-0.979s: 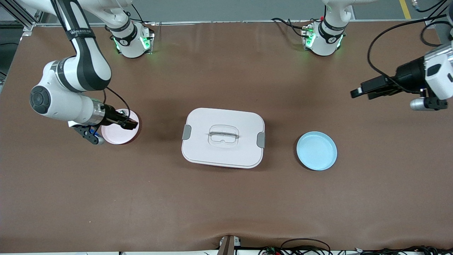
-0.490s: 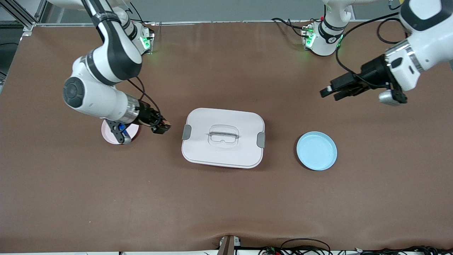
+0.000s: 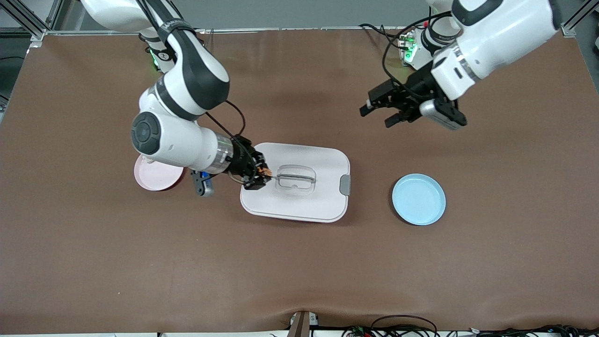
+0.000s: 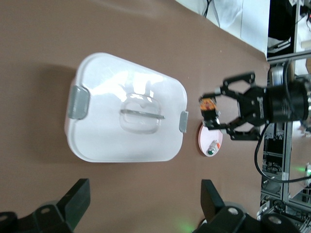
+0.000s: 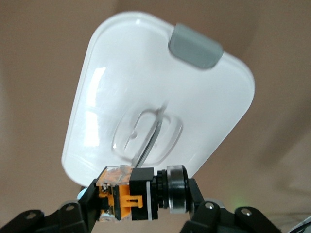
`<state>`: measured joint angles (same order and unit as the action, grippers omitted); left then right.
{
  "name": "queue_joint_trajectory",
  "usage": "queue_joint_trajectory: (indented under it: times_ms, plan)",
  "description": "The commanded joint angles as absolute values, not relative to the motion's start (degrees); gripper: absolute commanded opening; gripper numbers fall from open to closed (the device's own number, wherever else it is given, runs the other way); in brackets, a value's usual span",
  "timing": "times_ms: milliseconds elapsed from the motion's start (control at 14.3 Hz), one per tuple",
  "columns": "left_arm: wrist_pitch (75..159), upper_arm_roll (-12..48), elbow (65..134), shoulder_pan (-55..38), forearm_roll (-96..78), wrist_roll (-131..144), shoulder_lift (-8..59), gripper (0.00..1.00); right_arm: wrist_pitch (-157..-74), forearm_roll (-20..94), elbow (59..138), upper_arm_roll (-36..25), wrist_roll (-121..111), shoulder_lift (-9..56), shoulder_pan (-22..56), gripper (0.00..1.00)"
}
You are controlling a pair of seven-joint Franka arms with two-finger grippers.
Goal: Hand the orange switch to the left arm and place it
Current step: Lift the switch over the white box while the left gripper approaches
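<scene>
My right gripper (image 3: 257, 175) is shut on the orange switch (image 3: 265, 172), a small black part with an orange end. It holds it in the air over the edge of the white box (image 3: 304, 201) toward the right arm's end. In the right wrist view the switch (image 5: 136, 194) sits crosswise between the fingers (image 5: 198, 196), with the box lid (image 5: 155, 87) below. My left gripper (image 3: 376, 117) is open and empty, in the air over bare table between the box and the left arm's base. The left wrist view shows its spread fingers (image 4: 75, 201), the box (image 4: 126, 92) and the right gripper (image 4: 214, 109) with the switch (image 4: 208, 104).
A pink plate (image 3: 154, 178) lies toward the right arm's end, partly under the right arm. In the left wrist view the pink plate (image 4: 210, 136) holds a whitish component (image 4: 212, 148). A blue plate (image 3: 419, 199) lies toward the left arm's end, beside the box.
My right gripper has carried the switch from the pink plate to over the box's edge. My left gripper has swung in from its end of the table toward the middle.
</scene>
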<state>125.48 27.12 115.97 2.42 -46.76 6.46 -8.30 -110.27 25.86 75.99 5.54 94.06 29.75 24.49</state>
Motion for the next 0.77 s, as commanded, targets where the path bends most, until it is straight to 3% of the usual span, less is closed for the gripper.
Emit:
queue_joint_trajectory:
  times_ms: [0, 280, 699]
  plan:
    - [128.48, 30.92, 116.02, 2.90, -50.18, 5.63, -5.98, 1.00, -108.54, 26.98, 66.37, 5.01, 101.76, 35.06, 26.45, 0.00]
    - [134.73, 36.64, 114.71, 2.72, -50.27, 5.01, -0.89, 1.00, -110.47, 29.70, 64.17, 5.10, 107.65, 35.24, 28.39, 0.00]
    - [134.91, 37.18, 107.76, 2.46, -50.19, 4.75, 8.34, 1.00, -110.13, 31.38, 63.90, 5.10, 109.42, 35.07, 31.20, 0.00]
